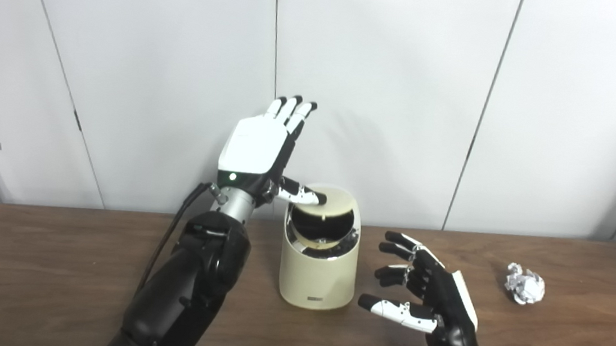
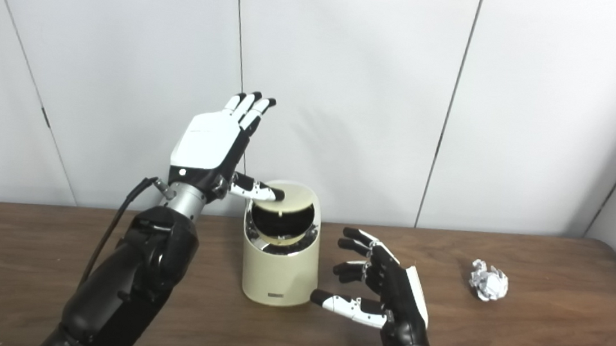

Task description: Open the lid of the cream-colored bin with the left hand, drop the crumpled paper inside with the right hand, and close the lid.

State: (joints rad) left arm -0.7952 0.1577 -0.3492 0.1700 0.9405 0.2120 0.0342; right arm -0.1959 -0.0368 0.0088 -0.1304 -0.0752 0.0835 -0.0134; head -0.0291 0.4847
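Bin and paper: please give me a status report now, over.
Left hand open, thumb on bin lid, lid partly open. Right hand open, empty, beside cream-colored bin. Crumpled paper lies on table, untouched. Nothing in the way.

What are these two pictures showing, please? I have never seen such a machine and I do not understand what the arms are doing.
Both pictures come from two cameras side by side on a humanoid robot's head, so they show one scene from slightly different spots. The arms entering from the bottom edge are the robot's own. On the brown table stands a cream-colored bin. The left hand is raised, fingers straight, with its thumb on the bin's lid, which looks partly open, showing a dark inside. The right hand is open beside the bin and holds nothing. A crumpled paper lies on the table, off to the right, apart from both hands.
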